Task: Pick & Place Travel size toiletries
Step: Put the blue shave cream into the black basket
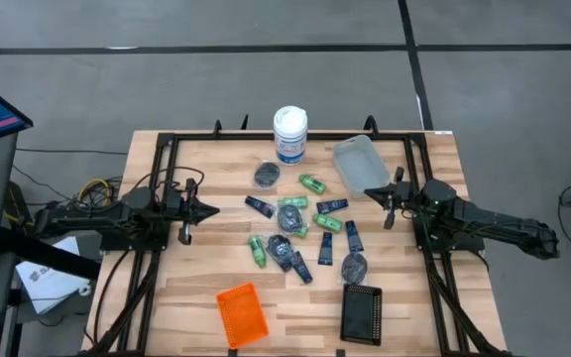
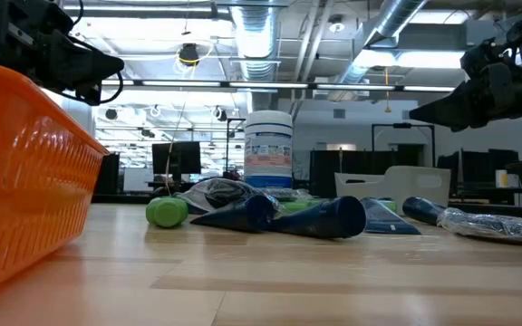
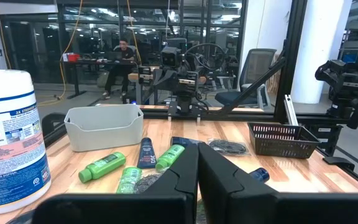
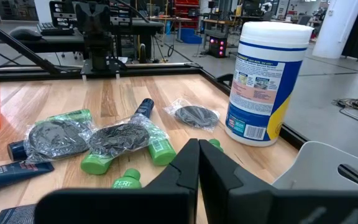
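Green bottles, dark blue tubes and wrapped grey pucks (image 1: 295,230) lie heaped mid-table between your left gripper (image 1: 209,209) and right gripper (image 1: 371,193), both pinched empty, so part the fingers first and single out an outlying piece.

On the wooden worktop (image 1: 196,288), a tall white wipes canister (image 1: 289,134) stands at 12 o'clock, a light grey plastic tray (image 1: 355,164) at 1, a black mesh tray (image 1: 361,313) at 5, and an orange mesh tray (image 1: 241,314) at 7.

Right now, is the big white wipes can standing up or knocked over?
Standing up. The wipes can shows its round lid from above, and from table height it rises straight behind the toiletries.
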